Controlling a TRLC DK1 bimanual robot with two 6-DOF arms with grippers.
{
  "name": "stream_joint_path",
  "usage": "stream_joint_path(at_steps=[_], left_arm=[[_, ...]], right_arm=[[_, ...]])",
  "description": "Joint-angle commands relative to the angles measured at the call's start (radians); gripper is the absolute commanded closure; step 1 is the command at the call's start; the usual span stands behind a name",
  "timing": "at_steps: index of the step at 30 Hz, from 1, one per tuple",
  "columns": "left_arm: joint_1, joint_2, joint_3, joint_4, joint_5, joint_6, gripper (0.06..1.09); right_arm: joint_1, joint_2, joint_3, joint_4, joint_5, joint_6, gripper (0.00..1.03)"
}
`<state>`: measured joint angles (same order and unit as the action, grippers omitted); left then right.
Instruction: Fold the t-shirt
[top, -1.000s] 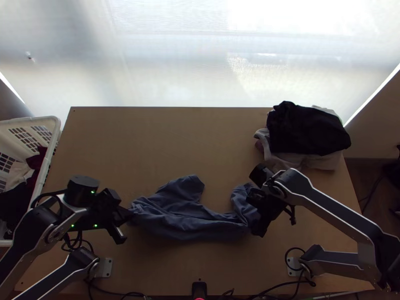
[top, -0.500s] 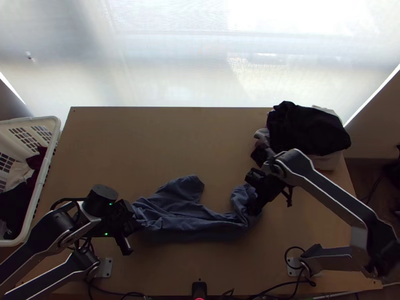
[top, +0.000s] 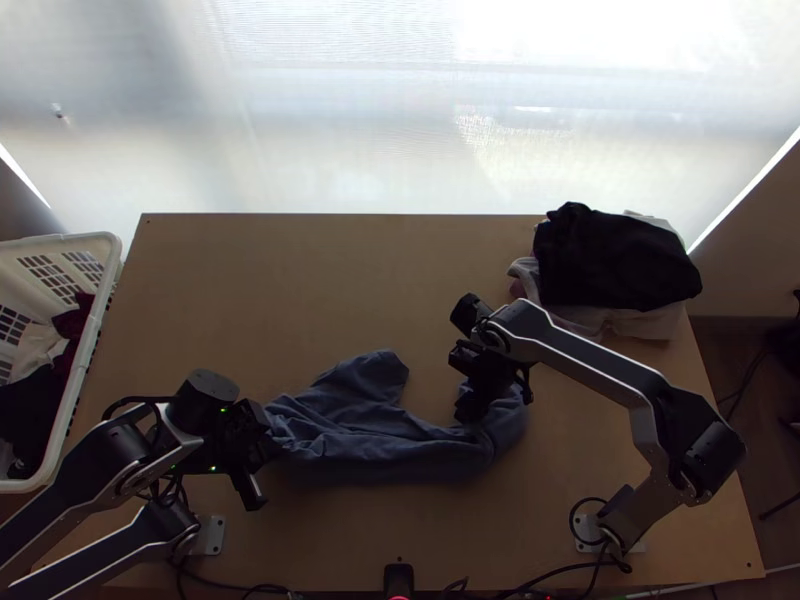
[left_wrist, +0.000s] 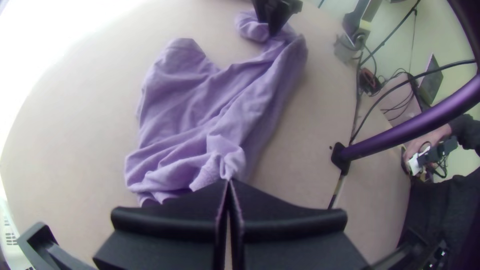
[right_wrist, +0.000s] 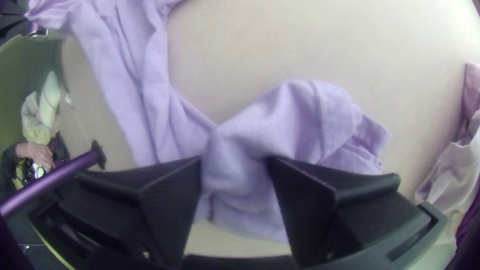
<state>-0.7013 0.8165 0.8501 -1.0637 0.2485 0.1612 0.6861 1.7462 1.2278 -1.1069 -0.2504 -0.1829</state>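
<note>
Black on blue-grey, at left: pinching a gathered end between the closed tips of the wide, flat-fingered left gripper (left_wrist: 228, 182). At centre: finding a crumpled blue-grey cloth t-shirt (top: 370, 430), bunched on the light wooden table (top: 300, 280) between both grippers. At right: straddling a loose wad with the black right gripper (right_wrist: 235, 162), open. Possibly risking a lumpy fold from catching several layers; also risking slippage at left from pulling against so small a pinch.
</note>
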Motion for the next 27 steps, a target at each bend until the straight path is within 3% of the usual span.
stream_joint_path(at_steps=[1,2,9,16,22,27], left_arm=[[0.011,-0.010,0.003,-0.005,-0.025,0.009,1.05],[0.014,-0.011,0.001,-0.007,-0.023,0.009,1.05],[0.075,-0.004,0.010,-0.002,-0.052,0.049,1.05],[0.514,0.061,0.178,0.011,-0.041,0.218,1.05],[0.927,0.087,0.385,0.028,0.075,0.192,1.05],[1.014,0.041,0.472,-0.022,0.078,0.176,1.05]], right_arm=[[-0.025,-0.030,-0.001,0.007,0.007,-0.036,0.92],[-0.037,-0.062,0.007,-0.002,0.007,-0.043,1.00],[-0.082,-0.306,0.259,-0.174,0.005,-0.087,1.00],[-0.135,-0.432,0.558,-0.294,0.005,-0.118,1.00],[-0.281,-0.521,0.610,-0.292,0.005,-0.110,1.00],[-0.335,-0.597,0.512,-0.297,0.003,-0.079,1.00]])
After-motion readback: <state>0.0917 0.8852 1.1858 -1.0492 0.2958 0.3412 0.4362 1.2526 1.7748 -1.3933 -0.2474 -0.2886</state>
